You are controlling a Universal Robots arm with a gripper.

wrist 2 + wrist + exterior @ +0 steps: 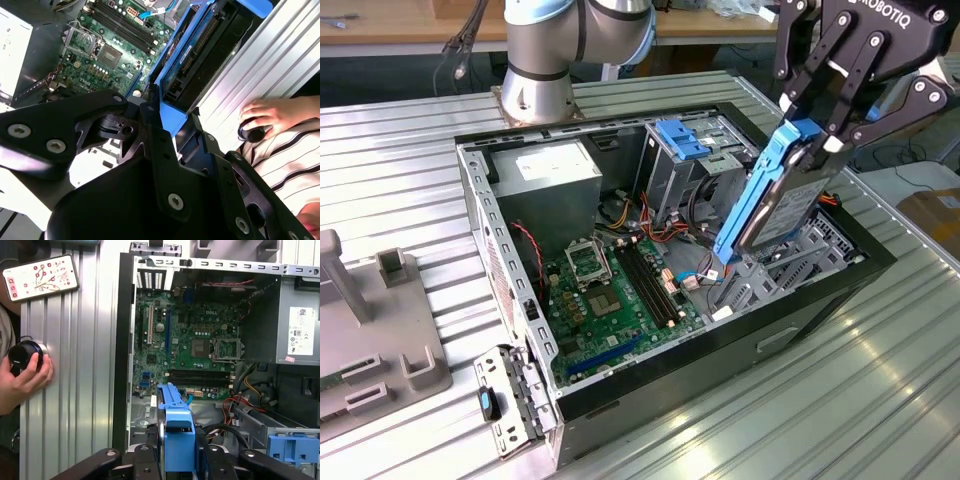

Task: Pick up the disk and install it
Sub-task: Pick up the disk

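— Disk [782, 200] first: where is it?

— In the gripper [817, 135], whose fingers are clamped on its upper end. It hangs at a steep tilt over the open computer case [800, 325], at the end toward the exterior view's right. Its blue rail [748, 205] faces the motherboard [610, 300]. The lower end is down by the grey drive bay [790, 262]; whether it touches the bay, I cannot tell.

— So which step is this?

— The pick-up looks done, since the disk is off every surface and carried by the arm. I judge this to be the install, with the disk not yet seated.

— What does seating it call for?

— As I read it, the tilt has to come down to match the bay, and the rails have to line up with the bay's guides. The disk should also stay clear of the loose cables [665, 232] beside the bay.

— And the count?

— One disk, one gripper, one case and one motherboard. There is also one power-supply box [555, 175] and one drive cage with one blue latch [682, 138] on top. One person's hand [27, 377] rests on one black knob [22, 356], on the ribbed table [860, 400] beside the case.
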